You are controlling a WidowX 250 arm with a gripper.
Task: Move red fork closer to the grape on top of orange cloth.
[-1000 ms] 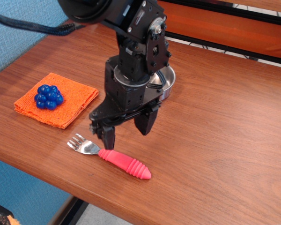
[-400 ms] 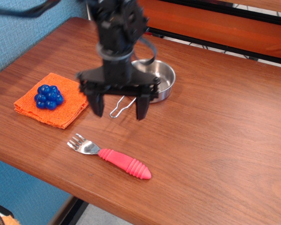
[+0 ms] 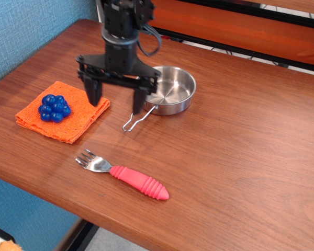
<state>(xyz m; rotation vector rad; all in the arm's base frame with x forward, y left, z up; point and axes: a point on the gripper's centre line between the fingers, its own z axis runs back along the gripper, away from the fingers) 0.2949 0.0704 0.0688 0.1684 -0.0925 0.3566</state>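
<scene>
Woodgrain laminate covers the table (image 3: 240, 157), a reddish-brown surface with fine horizontal streaks and a dull sheen. We record the red fork (image 3: 123, 175) lying flat near the front edge: its handle is chunky, ribbed and tapered, pinkish-red plastic, pointing right and slightly toward the camera, while the short polished metal head with its tines points left. Nothing touches it.

We note the orange cloth (image 3: 78, 117) at left, a folded square of coarse, nubbly fabric with layered edges visible along its front side. On its left half sits the grape (image 3: 54, 107), a compact cluster of glossy dark-blue spheres, each with a small highlight. Fork and cloth are apart, with bare wood between the tines and the cloth's near edge.

We see the steel pan (image 3: 172, 94) behind centre: round, shallow, brushed metal with concentric marks on the floor; it holds nothing. Its thin wire loop handle extends toward the front left and rests on the table.

Black and angular, the gripper (image 3: 116, 99) hangs above the table between cloth and pan, its two blunt fingers spread wide with nothing between them. We place the left finger over the cloth's right corner and the right finger in front of the pan's rim, where the handle starts. It is well above and behind the fork.
</scene>
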